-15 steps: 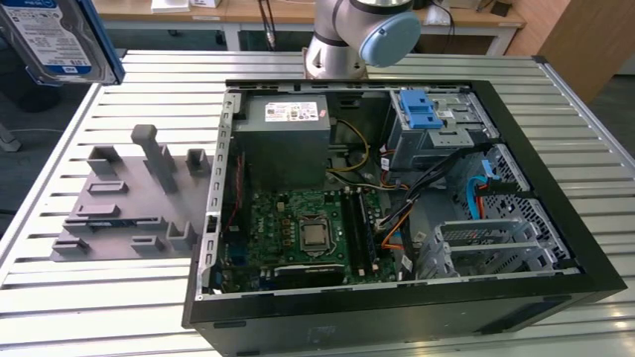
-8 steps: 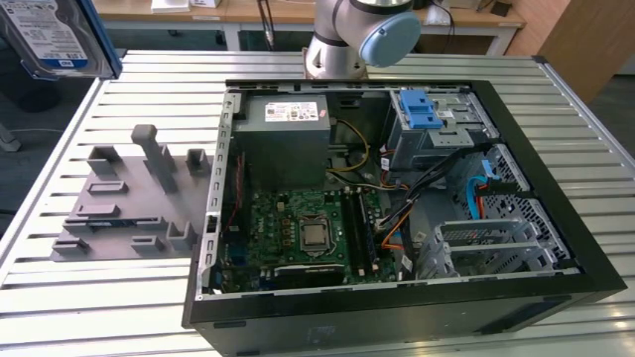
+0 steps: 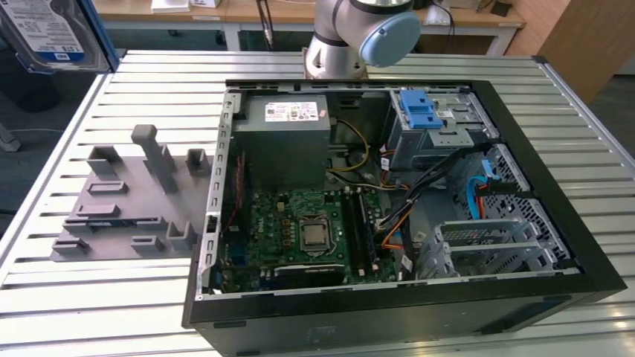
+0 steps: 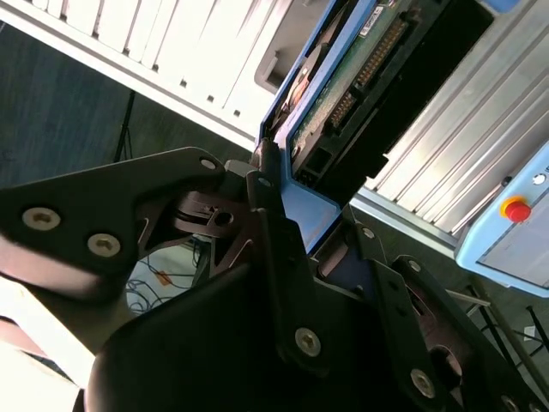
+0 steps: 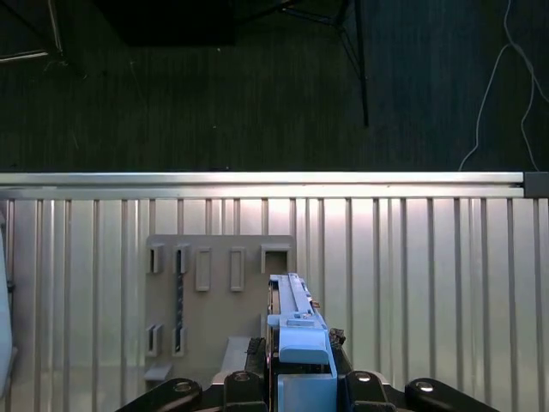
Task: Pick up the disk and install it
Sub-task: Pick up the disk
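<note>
The gripper (image 5: pixel 297 350), clamped on one end of the disk (image 5: pixel 292 302) above the surface (image 5: pixel 429 275), could let it tilt or slip free

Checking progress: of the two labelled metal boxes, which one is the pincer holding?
The disk with blue rails, clamped in the pincer; the grey power supply sits inside the case.

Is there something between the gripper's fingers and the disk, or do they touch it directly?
Nothing lies between them. In the first wrist view the gripper is shut on the disk, with its fingers pressing both sides of the blue end.
</note>
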Motion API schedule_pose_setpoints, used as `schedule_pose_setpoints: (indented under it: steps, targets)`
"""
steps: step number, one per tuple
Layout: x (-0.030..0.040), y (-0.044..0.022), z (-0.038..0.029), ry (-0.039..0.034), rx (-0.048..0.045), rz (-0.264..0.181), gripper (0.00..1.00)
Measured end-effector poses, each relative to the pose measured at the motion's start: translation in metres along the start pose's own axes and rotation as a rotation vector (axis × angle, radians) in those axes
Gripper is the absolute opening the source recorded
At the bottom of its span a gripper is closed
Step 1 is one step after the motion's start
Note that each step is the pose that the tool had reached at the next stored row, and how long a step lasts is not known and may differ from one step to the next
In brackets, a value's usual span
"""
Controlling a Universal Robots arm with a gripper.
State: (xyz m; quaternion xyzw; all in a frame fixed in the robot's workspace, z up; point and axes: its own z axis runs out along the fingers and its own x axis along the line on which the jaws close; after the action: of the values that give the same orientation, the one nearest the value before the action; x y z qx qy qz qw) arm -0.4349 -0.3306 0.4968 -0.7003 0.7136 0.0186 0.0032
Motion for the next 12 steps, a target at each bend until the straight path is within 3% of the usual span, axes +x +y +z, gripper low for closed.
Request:
schedule_pose_setpoints:
  steps: [12]
  targets:
    - [0.0002,-0.0001,-0.0007,0.0001,-0.0001,0.000,0.36]
